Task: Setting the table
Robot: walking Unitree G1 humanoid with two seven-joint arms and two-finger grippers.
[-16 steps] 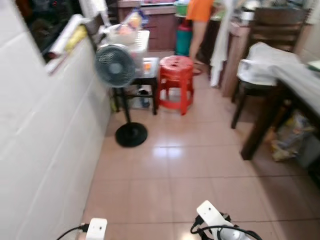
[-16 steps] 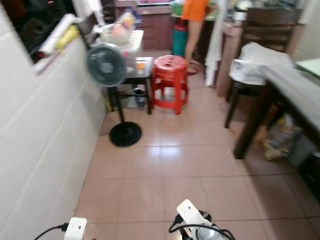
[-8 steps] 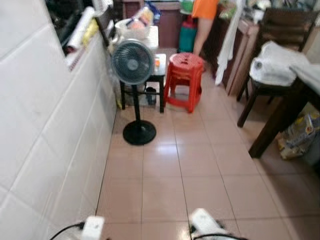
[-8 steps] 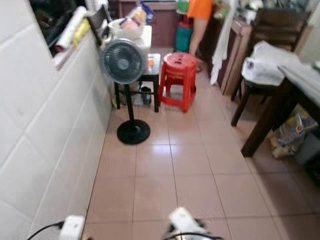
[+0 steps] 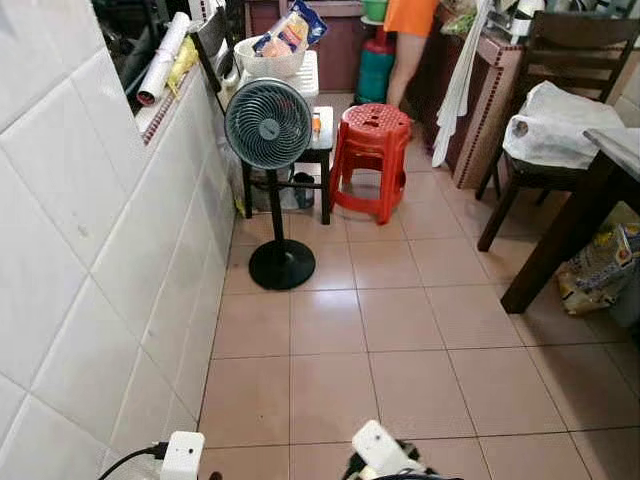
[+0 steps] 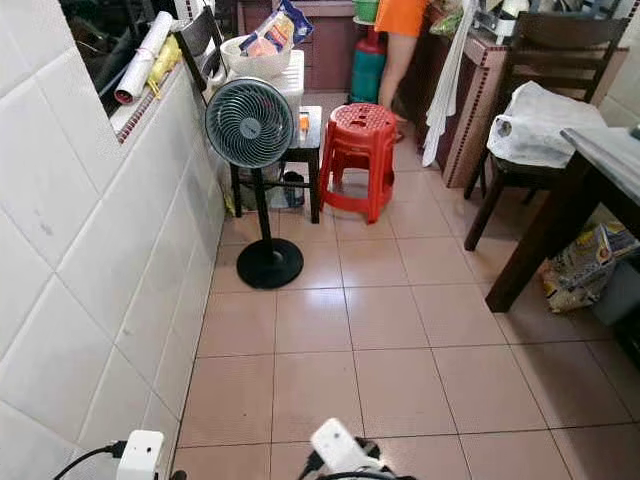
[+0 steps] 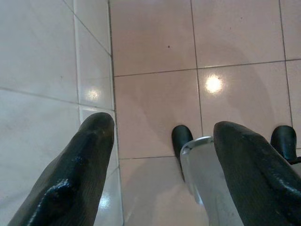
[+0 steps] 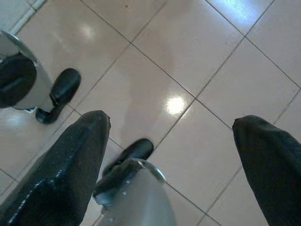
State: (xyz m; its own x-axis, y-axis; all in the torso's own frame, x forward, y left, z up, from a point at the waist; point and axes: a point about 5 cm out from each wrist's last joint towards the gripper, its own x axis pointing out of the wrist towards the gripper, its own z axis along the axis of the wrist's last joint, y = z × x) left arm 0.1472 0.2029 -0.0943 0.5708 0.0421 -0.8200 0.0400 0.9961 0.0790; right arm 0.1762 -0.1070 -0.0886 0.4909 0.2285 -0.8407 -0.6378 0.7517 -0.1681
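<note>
While it stands: the robot faces down a narrow tiled passage with nothing in its grasp, so I judge this the walking-over step, before any table setting has begun.
Left hand: the left hand hangs low by the white tiled wall, its two black fingers spread apart over bare floor, holding nothing.
Right hand: the right hand hangs likewise, fingers wide apart above the pink tiles, empty.
Bench: the dark bench it must set lies at about two o'clock, with just its corner and one leg in sight; I cannot tell what is on top of it.
Near the bench: a chair with a white bag on its seat, and a printed sack on the floor by the leg.
Ahead: a standing fan at eleven o'clock, a red stool at twelve, a person beyond it.
Tableware: no plates or cutlery can be made out from here.
Next move: it looks to call for turning toward two o'clock or finding the dishes first, keeping wide of the fan base.
</note>
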